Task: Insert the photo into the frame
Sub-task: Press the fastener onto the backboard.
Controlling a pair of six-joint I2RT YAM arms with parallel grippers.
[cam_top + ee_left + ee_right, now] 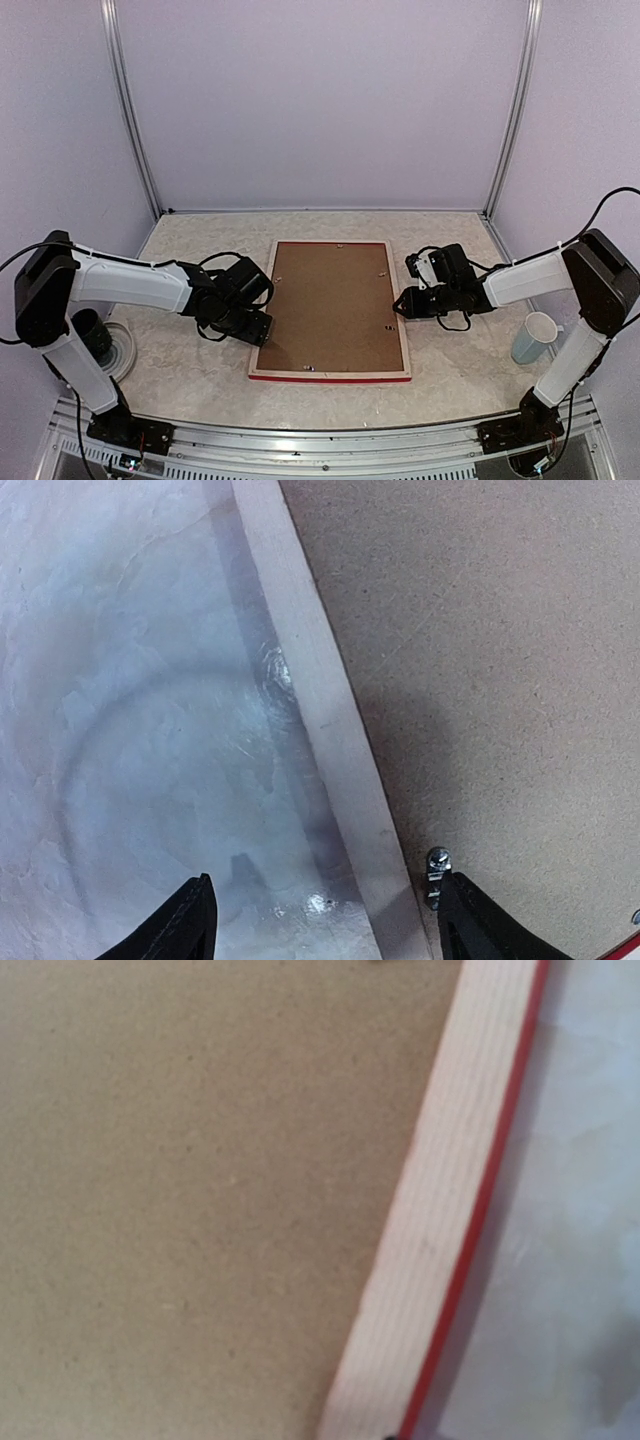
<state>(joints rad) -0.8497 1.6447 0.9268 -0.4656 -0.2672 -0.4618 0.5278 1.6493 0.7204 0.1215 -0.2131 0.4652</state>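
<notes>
The frame (262, 300) lies face down in the middle of the table, pale wood rails up and a red edge along its front. A brown backing board (332, 305) fills it. The photo is hidden. My left gripper (262, 335) is open at the frame's left rail near the front corner. In the left wrist view the left gripper (327, 885) straddles the rail (320, 720), one finger over the table, the other by a metal tab (437, 870) on the backing board (480, 660). My right gripper (400, 303) is at the right rail (440, 1220); its fingers do not show.
A pale mug (535, 337) stands at the right near the right arm. A dark cup (92, 335) sits on a white plate (125, 350) at the left by the left arm. Walls close in the back and sides.
</notes>
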